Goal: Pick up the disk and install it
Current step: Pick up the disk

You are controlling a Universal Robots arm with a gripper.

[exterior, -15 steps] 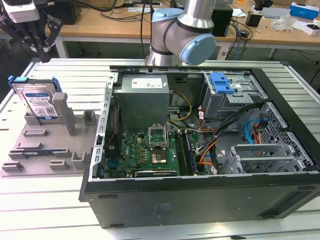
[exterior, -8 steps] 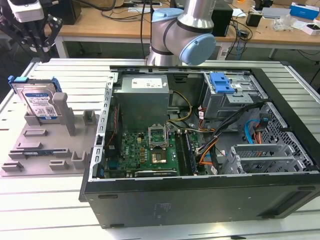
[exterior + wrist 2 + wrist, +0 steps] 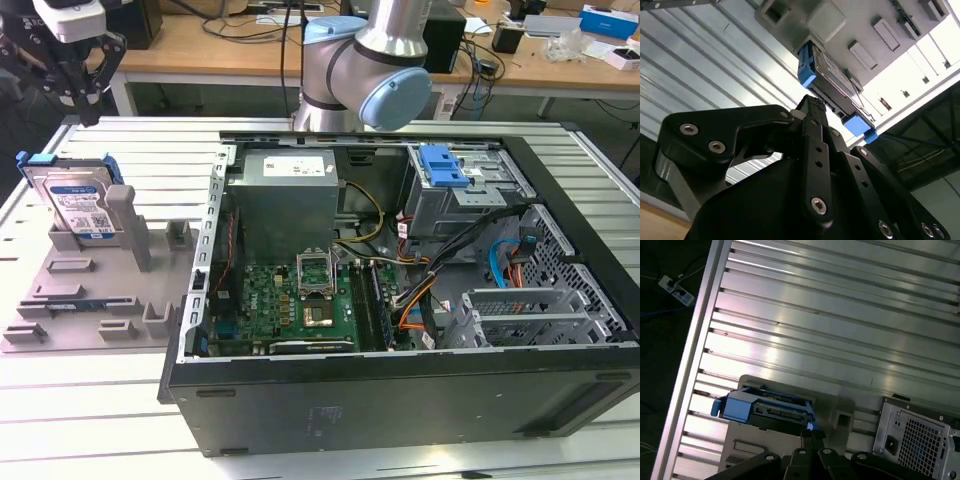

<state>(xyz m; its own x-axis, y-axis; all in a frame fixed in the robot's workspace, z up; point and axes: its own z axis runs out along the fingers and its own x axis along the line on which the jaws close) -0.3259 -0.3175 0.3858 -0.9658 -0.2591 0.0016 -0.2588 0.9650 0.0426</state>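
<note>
The disk (image 3: 80, 205) is a silver drive with a white-and-blue label in a blue rail frame. It stands on edge in a slot of the grey holder (image 3: 90, 295) at the exterior view's left. My gripper (image 3: 86, 116) hangs above and a little behind the disk, clear of it, its black fingers shut together on nothing. Both wrist views look down past the fingertips. In the second wrist view the gripper (image 3: 812, 104) lines up just short of the disk (image 3: 832, 75). In the first wrist view the gripper (image 3: 807, 432) sits by the disk's (image 3: 767, 407) blue end.
An open computer case (image 3: 400, 385) fills the middle and the exterior view's right. It holds a grey power-supply box (image 3: 285, 195), a motherboard (image 3: 300, 295) and a drive cage with a blue latch (image 3: 445, 165). The ribbed metal table (image 3: 840, 320) lies beneath. The arm's base (image 3: 365, 70) stands behind the case.
</note>
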